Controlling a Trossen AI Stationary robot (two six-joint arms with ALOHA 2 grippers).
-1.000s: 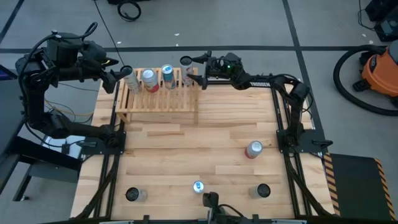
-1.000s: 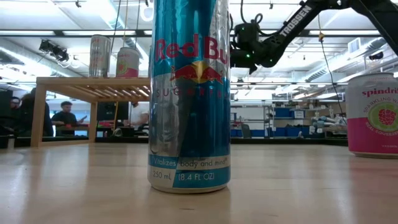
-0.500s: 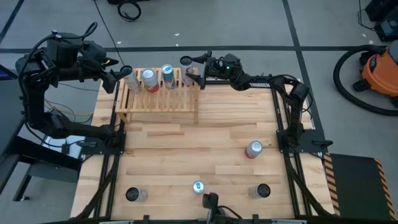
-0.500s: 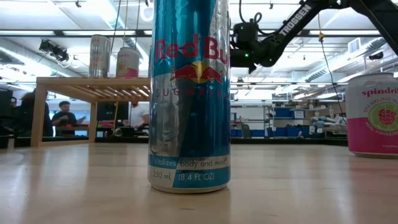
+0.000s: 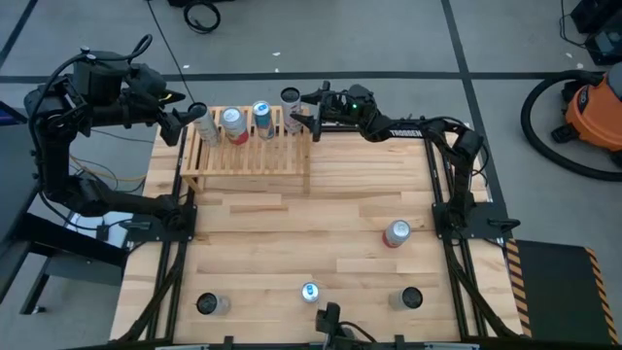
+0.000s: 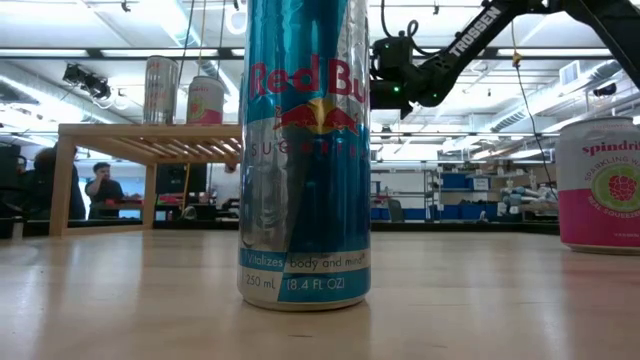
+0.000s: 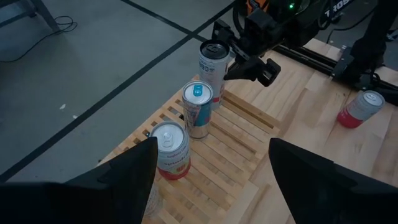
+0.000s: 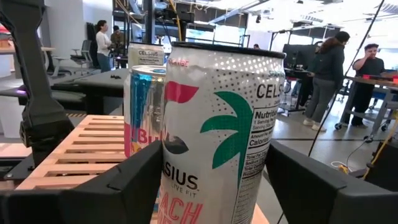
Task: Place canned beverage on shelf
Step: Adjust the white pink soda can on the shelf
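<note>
Over at the far edge, the right gripper (image 5: pixel 303 115) reaches to the end of the low pale wooden slatted shelf (image 5: pixel 248 156), its fingers on either side of the tall white Celsius can (image 8: pixel 217 137) standing there; whether they actually pinch it I cannot tell. The left gripper (image 5: pixel 190 115) hovers open-fingered at the shelf's other end.

Grey concrete floor (image 5: pixel 389 39) crossed by dark lines fills the frame's top; an orange vacuum (image 5: pixel 595 112) sits upper right. Ceiling strip lights (image 6: pixel 90 55) glow above distant workbenches (image 6: pixel 470 205).
</note>
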